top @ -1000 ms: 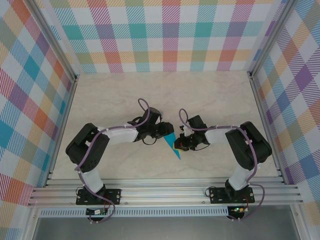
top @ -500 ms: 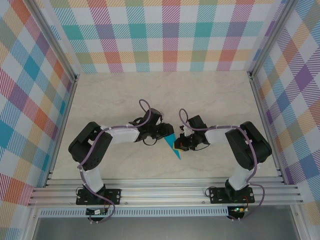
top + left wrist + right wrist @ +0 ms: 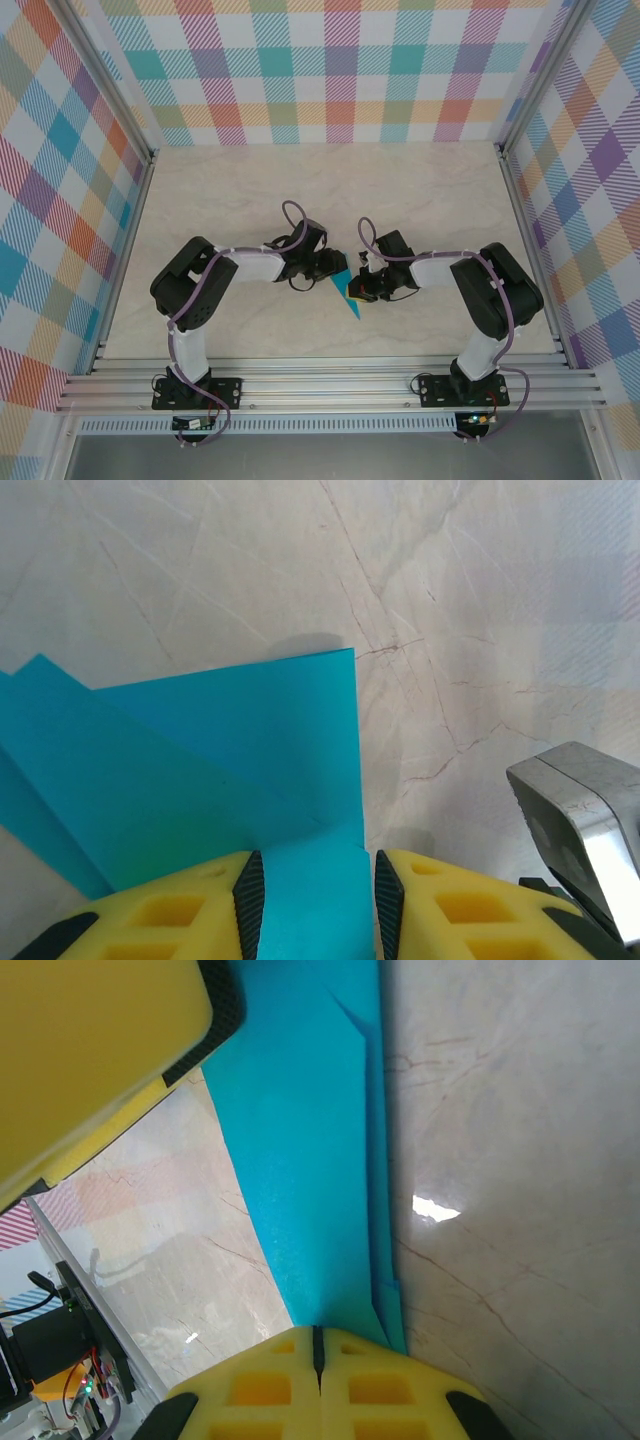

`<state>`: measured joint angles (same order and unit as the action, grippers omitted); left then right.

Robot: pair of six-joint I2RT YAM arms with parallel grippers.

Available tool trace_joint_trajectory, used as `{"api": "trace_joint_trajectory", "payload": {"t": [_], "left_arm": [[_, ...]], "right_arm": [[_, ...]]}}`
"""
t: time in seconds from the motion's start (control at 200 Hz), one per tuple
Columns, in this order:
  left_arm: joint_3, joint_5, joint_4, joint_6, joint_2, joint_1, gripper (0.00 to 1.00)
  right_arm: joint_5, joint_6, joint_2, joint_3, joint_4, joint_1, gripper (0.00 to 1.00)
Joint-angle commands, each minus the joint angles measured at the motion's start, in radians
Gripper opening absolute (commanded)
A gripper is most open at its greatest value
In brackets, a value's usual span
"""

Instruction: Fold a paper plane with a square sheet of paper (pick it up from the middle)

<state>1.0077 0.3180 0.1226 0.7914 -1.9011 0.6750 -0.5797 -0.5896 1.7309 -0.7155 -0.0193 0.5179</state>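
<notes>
Showed a narrow teal-blue folded paper plane [image 3: 349, 297] on a pale marble-patterned table [image 3: 230, 200] between the arms, pinched in the closed right gripper [image 3: 317, 1335], left gripper [image 3: 312, 885] part-open astride its edge; risked tearing or unfolding under opposing pulls.

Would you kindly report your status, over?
Right claw shut on folded teal paper. Left claw open, straddling its edge. No obstruction seen.
</notes>
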Motion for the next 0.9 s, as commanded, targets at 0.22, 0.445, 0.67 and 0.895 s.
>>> {"api": "trace_joint_trajectory", "payload": {"t": [0.22,0.445,0.67,0.895], "left_arm": [[0.048,-0.031,-0.074,-0.096,-0.039,-0.073,0.37],[0.076,-0.016,-0.091,-0.134,-0.065,-0.118,0.37],[0.105,0.026,-0.099,-0.167,-0.08,-0.165,0.38],[0.163,0.044,-0.149,-0.209,-0.091,-0.2,0.38]], "right_arm": [[0.132,0.032,0.073,0.035,-0.137,0.018,0.03],[0.135,0.05,0.073,0.032,-0.155,0.018,0.03],[0.13,0.05,0.071,0.032,-0.155,0.018,0.03],[0.118,0.053,0.076,0.029,-0.152,0.018,0.03]]}}
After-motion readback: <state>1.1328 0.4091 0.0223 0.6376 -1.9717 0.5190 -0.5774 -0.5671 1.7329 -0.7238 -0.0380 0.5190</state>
